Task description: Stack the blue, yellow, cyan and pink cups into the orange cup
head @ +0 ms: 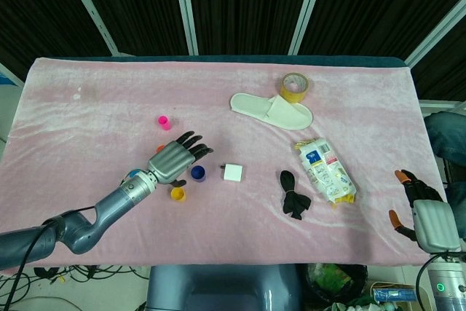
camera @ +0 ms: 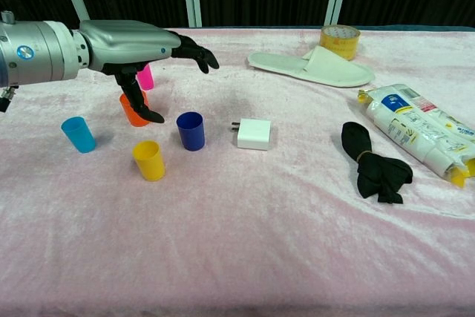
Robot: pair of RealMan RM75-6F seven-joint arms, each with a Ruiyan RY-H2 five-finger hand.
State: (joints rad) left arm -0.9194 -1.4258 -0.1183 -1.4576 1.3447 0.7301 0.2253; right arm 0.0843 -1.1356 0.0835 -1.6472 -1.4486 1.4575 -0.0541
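While the left hand (camera: pixel 145 42) hangs over the cup cluster with fingers spread and nothing in its grasp, its thumb (camera: pixel 141 102) points down in front of the orange cup (camera: pixel 132 113); whether it touches the cup cannot be told.

Cups, chest view, all upright on the pink-covered bench (camera: pixel 237 243), taken from the orange cup:
- Pink cup (camera: pixel 145 78): at 12 o'clock, just behind, partly hidden by the hand.
- Blue cup (camera: pixel 191 131): at 4 o'clock, near, standing apart.
- Yellow cup (camera: pixel 148 160): at 6 o'clock, near.
- Cyan cup (camera: pixel 78 134): at 8 o'clock, near.
No cup sits inside another.

Other items, taken from the blue cup:
- White charger block (camera: pixel 253 134): at 3 o'clock, close by.
- White slipper (camera: pixel 315 67): at 2 o'clock, well apart.
- Yellow tape roll (camera: pixel 340 38): touching the slipper's far edge.
- Black cloth bundle (camera: pixel 375 162): at 3 o'clock, well apart.
- Snack packet (camera: pixel 419 128): just beyond the bundle.

Right hand (head: pixel 422 209): at the bench's lower right corner in the head view, off the cloth, fingers apart, holding nothing.
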